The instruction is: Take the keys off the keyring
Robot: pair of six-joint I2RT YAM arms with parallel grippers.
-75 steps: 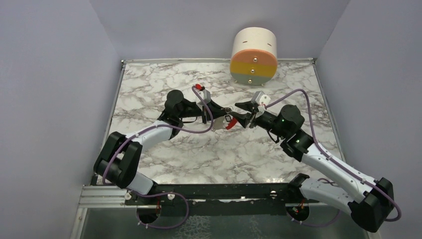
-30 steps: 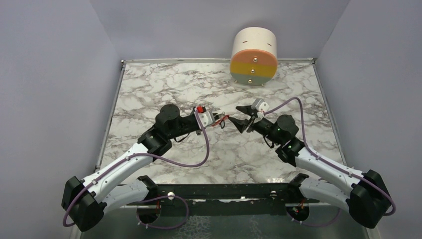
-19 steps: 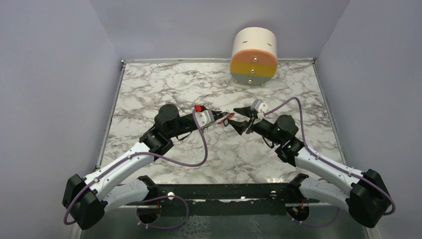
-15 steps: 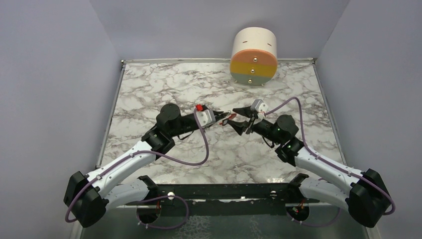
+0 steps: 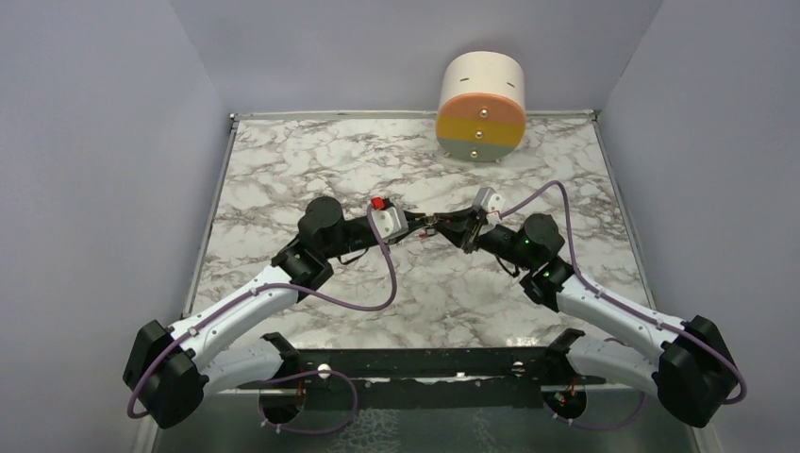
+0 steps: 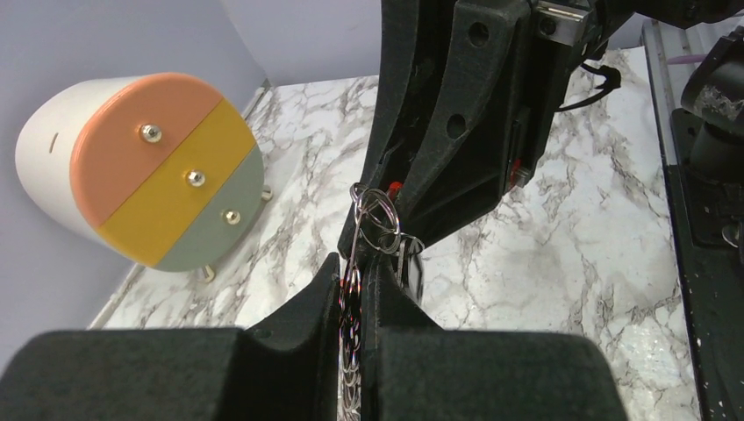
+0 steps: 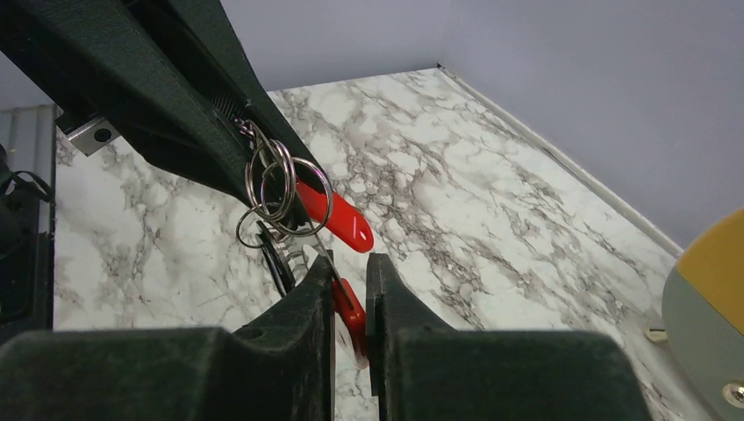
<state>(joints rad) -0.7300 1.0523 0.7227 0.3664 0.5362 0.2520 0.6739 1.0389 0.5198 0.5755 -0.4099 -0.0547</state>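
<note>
The keyring hangs in the air between the two arms, over the middle of the table and not resting on it. We see the left fingers pressed together on its silver chain, so the thin rings stand out past the fingertips where the other arm can reach them. The right fingers are clamped on a small red piece that we take to be the red-headed key. The dark-headed key and the longer red clip dangle free from the rings just beside it.

We judge this to be the reason for the two grips. One arm anchors the chain so that the other can pull or twist a single key along its ring. The bunch sits very tight between the two sets of fingers, so the rings could bind.

The table is white marble-patterned with grey veins. Plain lavender walls close it in on three sides. At the far edge stands a cream drum whose face has pink, yellow and grey bands, well apart from the arms.
</note>
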